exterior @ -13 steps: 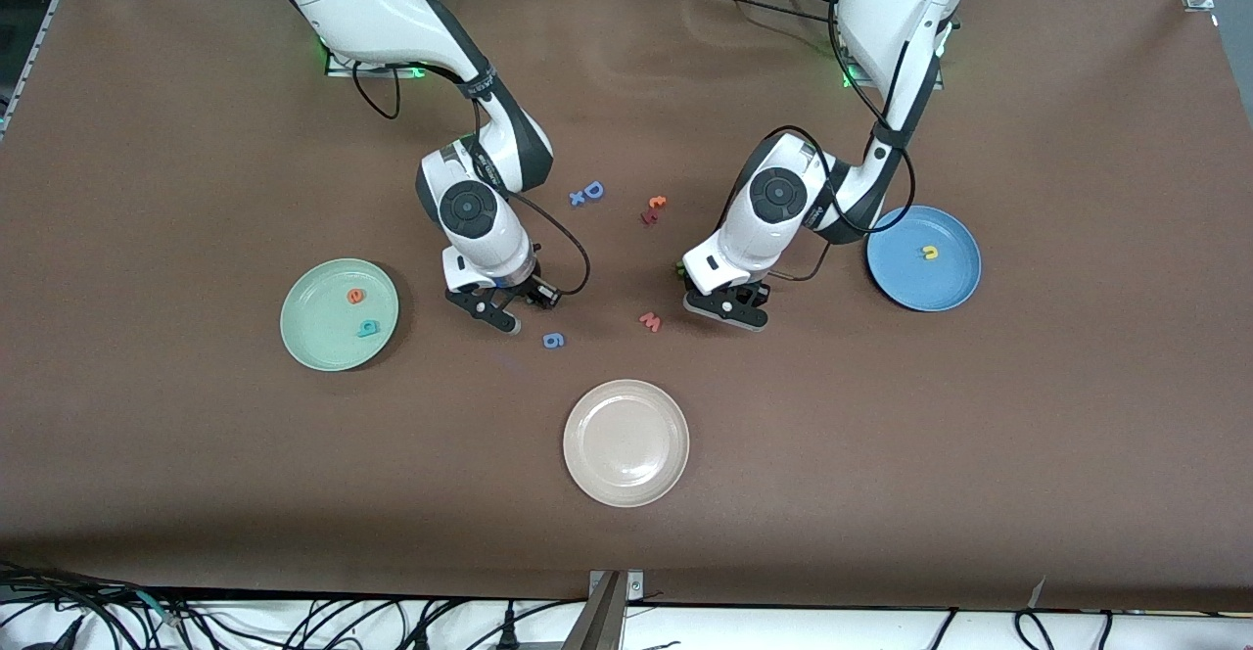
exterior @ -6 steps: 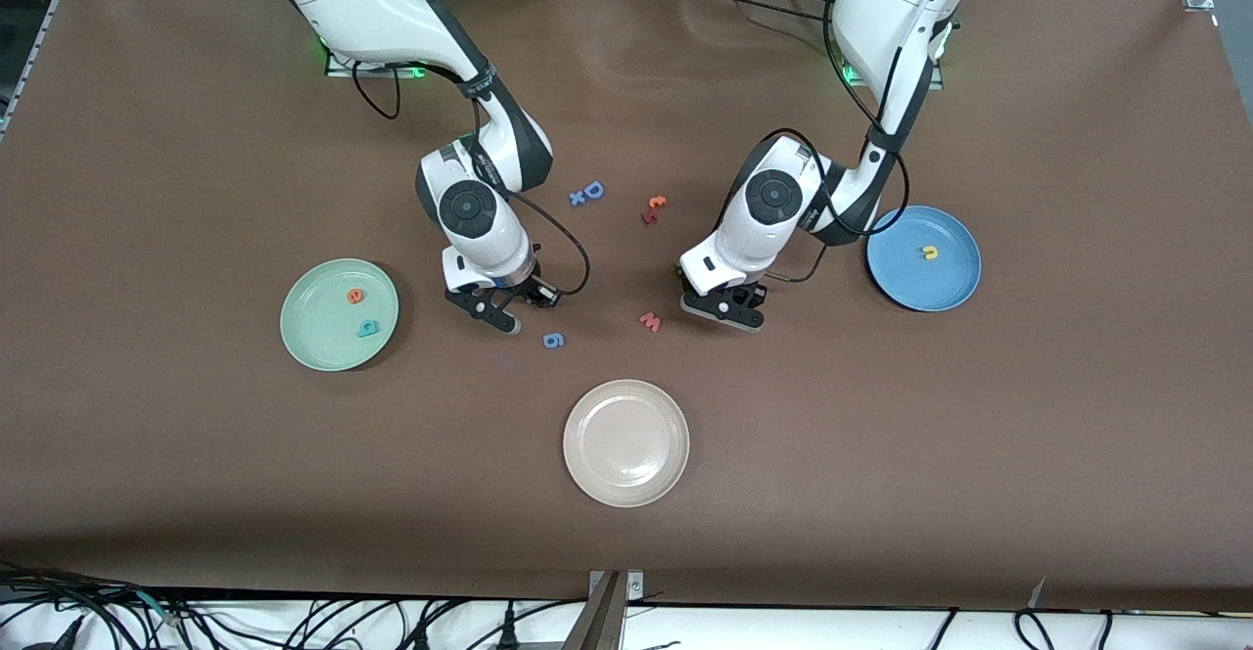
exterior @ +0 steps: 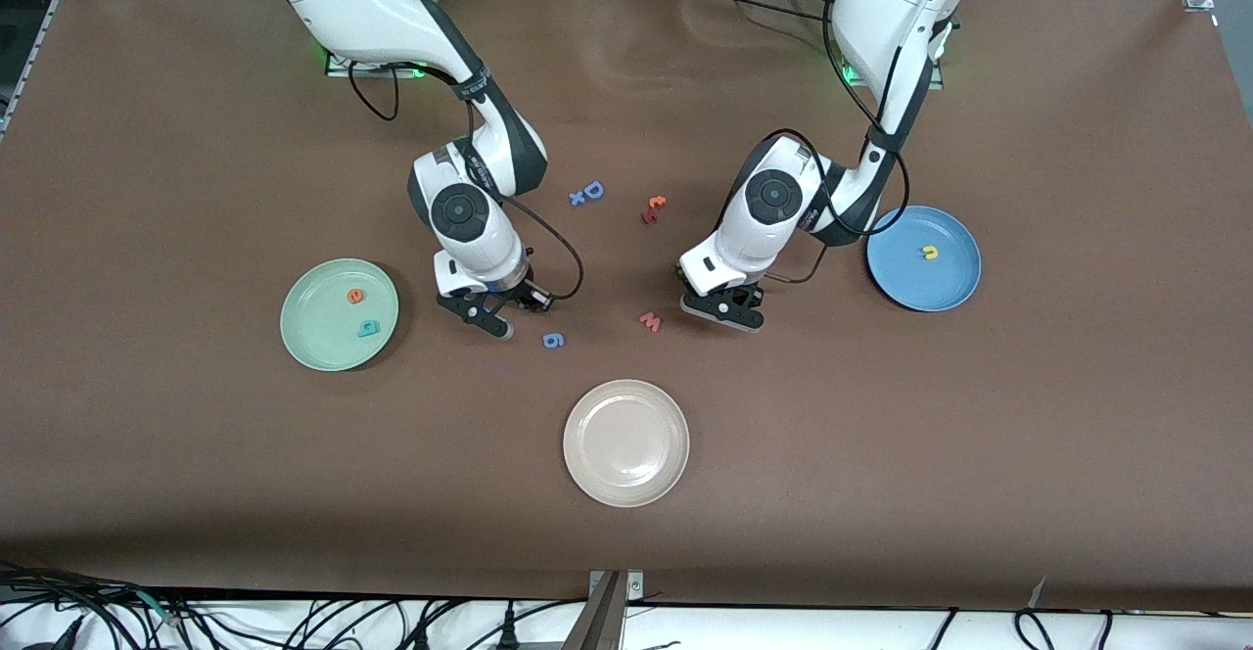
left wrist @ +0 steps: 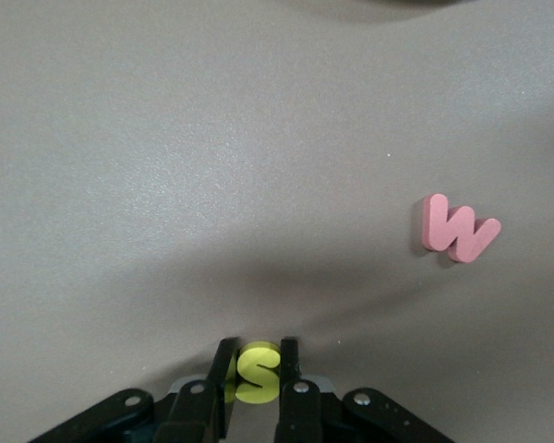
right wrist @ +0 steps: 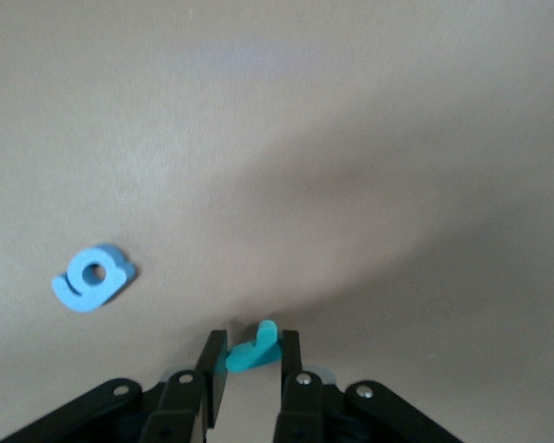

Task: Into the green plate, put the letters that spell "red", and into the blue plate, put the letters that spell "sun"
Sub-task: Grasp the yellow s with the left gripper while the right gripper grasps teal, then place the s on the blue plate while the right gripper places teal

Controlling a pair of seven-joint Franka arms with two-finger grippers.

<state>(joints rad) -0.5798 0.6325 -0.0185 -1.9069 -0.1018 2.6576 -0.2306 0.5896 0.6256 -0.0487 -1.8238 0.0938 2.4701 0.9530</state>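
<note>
Brown cloth covers the worktop (exterior: 1028, 415). In the front view both claws hide what they hold. The left wrist view shows the left claw (left wrist: 257, 369) clamped on a yellow "s" (left wrist: 256, 372), a red "w" (left wrist: 458, 229) lying near it. The right claw (right wrist: 251, 355) pinches a teal "r" (right wrist: 252, 351) beside a blue "6" (right wrist: 91, 278). The green plate (exterior: 313, 342), toward the right arm's end, holds an orange "e" (exterior: 355, 296) and a teal "d" (exterior: 368, 328). The blue plate (exterior: 945, 288) holds a yellow "u" (exterior: 930, 253). The "n" cannot be made out.

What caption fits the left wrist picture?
Left claw shut on a yellow s, red w lying nearby.
</note>
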